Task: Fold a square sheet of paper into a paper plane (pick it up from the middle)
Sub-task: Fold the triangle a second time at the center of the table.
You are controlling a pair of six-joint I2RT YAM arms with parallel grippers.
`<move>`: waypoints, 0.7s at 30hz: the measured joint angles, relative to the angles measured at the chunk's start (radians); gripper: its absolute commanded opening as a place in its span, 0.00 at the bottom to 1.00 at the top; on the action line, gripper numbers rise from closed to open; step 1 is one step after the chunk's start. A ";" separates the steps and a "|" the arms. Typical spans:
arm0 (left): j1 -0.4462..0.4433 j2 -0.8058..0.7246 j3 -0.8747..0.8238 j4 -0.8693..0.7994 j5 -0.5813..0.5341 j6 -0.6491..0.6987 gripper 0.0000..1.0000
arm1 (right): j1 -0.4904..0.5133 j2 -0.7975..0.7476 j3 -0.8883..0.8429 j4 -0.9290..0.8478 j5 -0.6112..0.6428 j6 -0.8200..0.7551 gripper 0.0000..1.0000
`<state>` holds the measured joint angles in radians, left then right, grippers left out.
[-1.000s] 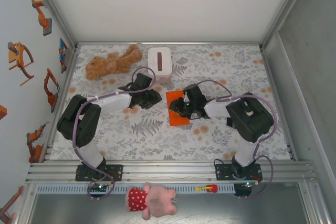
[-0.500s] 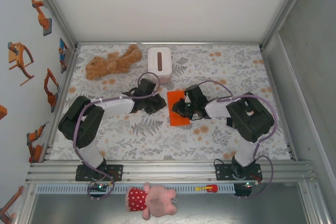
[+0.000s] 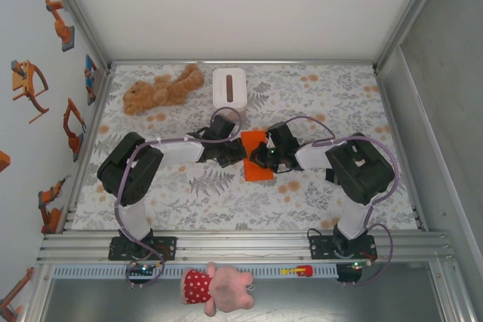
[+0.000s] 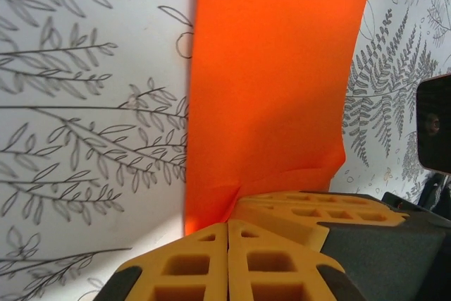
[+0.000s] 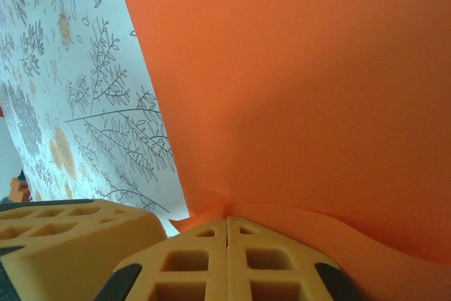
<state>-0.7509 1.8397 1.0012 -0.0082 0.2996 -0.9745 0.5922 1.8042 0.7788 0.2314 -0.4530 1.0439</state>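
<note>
The left pincer [image 3: 238,153] is closed on the left edge of the square sheet of paper [image 3: 255,168], which lies near the middle of the counter [image 3: 339,103]. In the left wrist view a small crease rises where the pads bite. The right pincer [image 3: 259,157] is closed near the same edge, and there the paper lifts in a little wave.

I judge this as the pick-up step. The next move calls for the 2 arms to rise together, so that the thin paper does not tear or slip out.

A brown teddy bear [image 3: 161,90] lies far left, well apart. A white tissue box [image 3: 229,88] stands near, behind the sheet, and it may hinder the left arm.
</note>
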 measured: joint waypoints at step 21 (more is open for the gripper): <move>0.000 0.058 0.053 -0.071 -0.023 0.013 0.05 | -0.001 0.000 0.000 0.000 -0.002 0.000 0.00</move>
<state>-0.7513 1.8973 1.0538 -0.0788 0.2768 -0.9615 0.5915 1.8042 0.7792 0.2314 -0.4549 1.0439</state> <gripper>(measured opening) 0.057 0.049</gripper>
